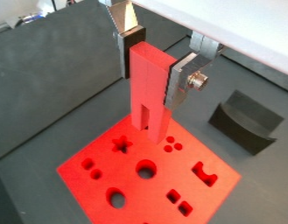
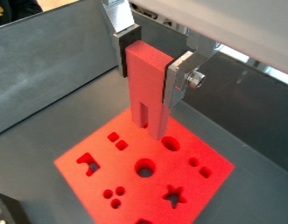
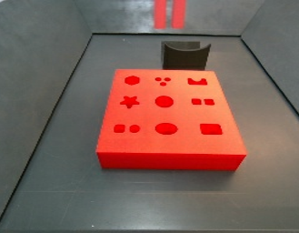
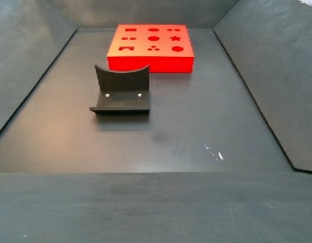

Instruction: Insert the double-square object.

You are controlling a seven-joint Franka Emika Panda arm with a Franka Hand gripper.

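Note:
My gripper (image 1: pixel 156 66) is shut on the double-square object (image 1: pixel 150 96), a long slim red peg with a slot between its two bars. In both wrist views it hangs upright between the silver fingers (image 1: pixel 181 77), its lower end above the big red block (image 1: pixel 134 186). The gripper (image 2: pixel 154 61) and the peg (image 2: pixel 149 96) show over the block (image 2: pixel 116 157). In a side view only the peg's two lower tips (image 3: pixel 162 11) show, high above the far side of the block (image 3: pixel 170 161). The other side view shows the block (image 4: pixel 152 64) but no gripper.
A dark curved holder (image 3: pixel 184 53) stands on the floor just behind the block; it also shows in a wrist view (image 1: pixel 245 118) and a side view (image 4: pixel 120 90). Dark walls enclose the bin floor (image 4: pixel 171 133).

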